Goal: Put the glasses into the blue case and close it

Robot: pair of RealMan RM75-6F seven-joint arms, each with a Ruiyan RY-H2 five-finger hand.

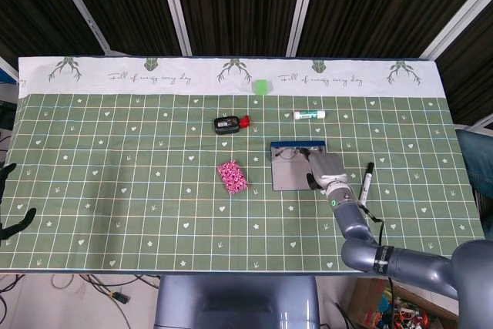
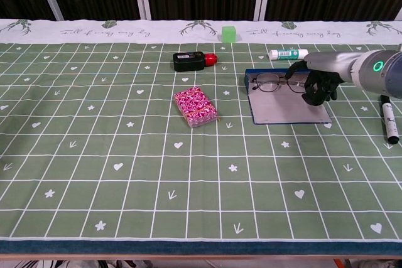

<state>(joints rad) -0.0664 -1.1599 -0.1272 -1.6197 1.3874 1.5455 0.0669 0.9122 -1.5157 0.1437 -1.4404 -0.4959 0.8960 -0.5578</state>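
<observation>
Green tablecloth (image 2: 125,155) printed with a white grid, hearts and arrows covers the table, with a pale band of script and antler motifs along its far edge and dark panels behind. Right of centre lies the blue case (image 2: 289,108), open and flat, its grey inner face up and its blue edge showing along the far side. The glasses (image 2: 273,83) rest on the far part of the case, lenses toward the robot's left, dark thin frame. The right hand (image 2: 319,86) sits over the right end of the case, fingers curled downward beside the glasses' right end; from the chest view it seems to touch or pinch the temple there, but the contact is too small to tell, so whether it actually holds the glasses is unclear. In the head view the same hand (image 1: 325,167) covers the case's right edge (image 1: 289,179).

Just right of the hand lies a black marker with a white barrel (image 2: 389,120). Behind the case are a white tube with green print (image 2: 287,53) and a small green cube (image 2: 229,33). Further left are a black box with a red piece (image 2: 193,61) and a pink patterned packet (image 2: 196,106). At the far left edge of the head view, dark fingers of the left hand (image 1: 9,198) show, spread apart and holding nothing.
</observation>
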